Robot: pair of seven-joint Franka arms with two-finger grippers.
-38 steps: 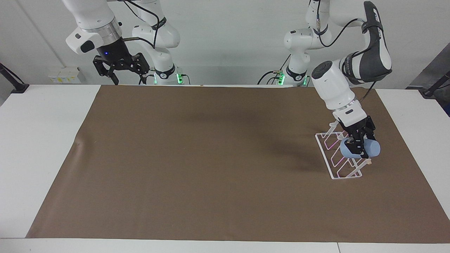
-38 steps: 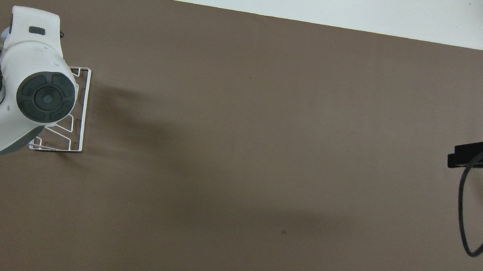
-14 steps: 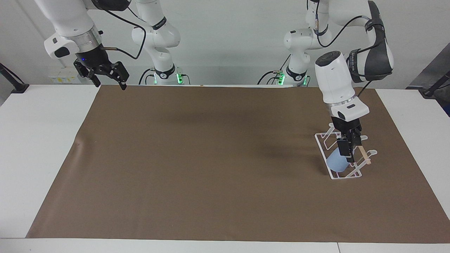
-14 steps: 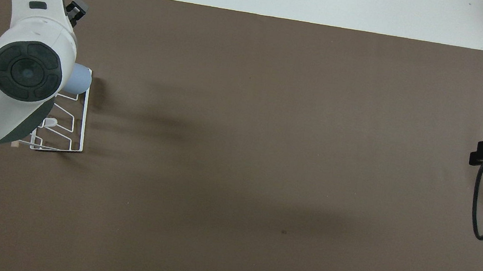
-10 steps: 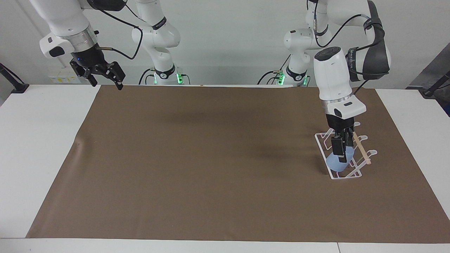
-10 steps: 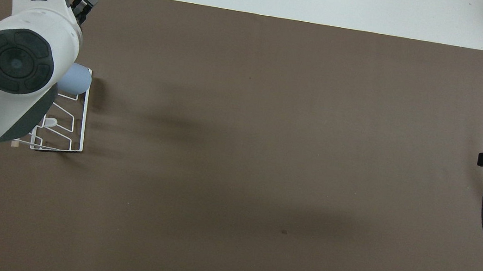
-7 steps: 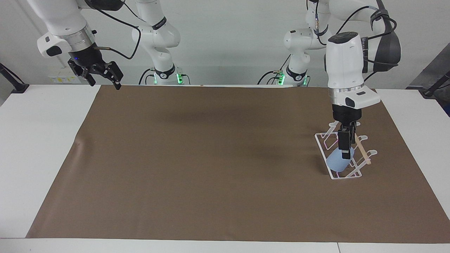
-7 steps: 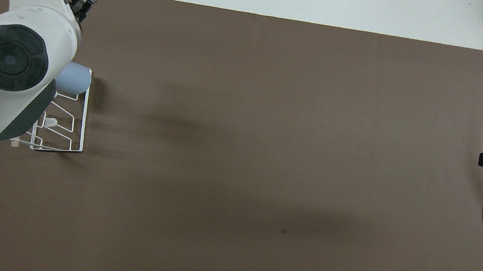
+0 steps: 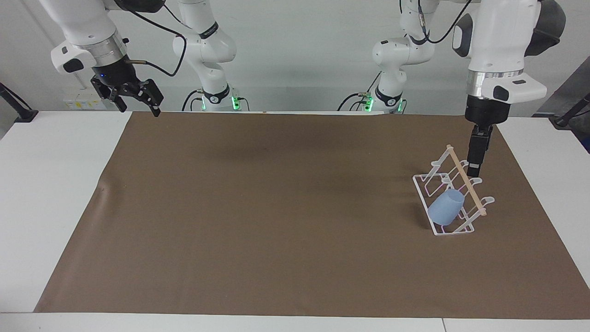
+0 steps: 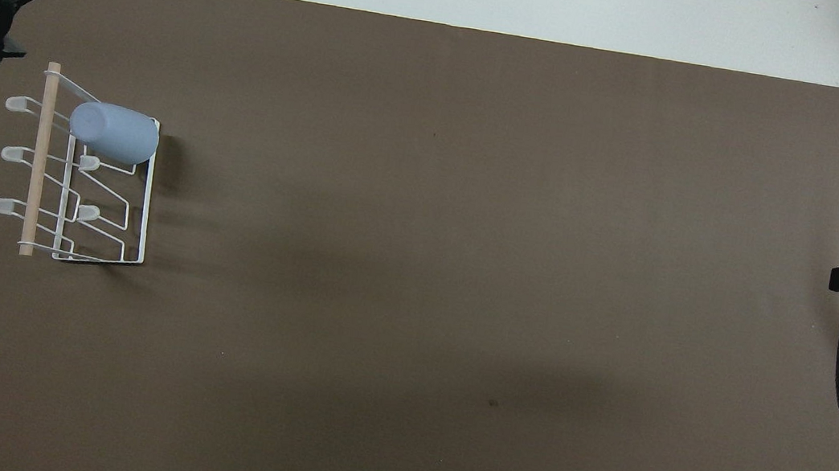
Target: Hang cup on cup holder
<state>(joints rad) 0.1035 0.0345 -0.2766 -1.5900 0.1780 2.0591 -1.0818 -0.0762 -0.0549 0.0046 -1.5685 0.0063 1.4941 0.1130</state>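
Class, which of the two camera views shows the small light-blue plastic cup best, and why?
The overhead view: the small light-blue plastic cup lies fully exposed on a prong at the end of the white wire rack farthest from the robots. In the facing view the cup shows too, but the rack's wooden dowel bar crosses beside its rim.

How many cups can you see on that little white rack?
1. A single light-blue cup hangs tilted on a prong of the white wire cup holder, at the end farther from the robots, toward the left arm's end of the table. The other prongs are bare.
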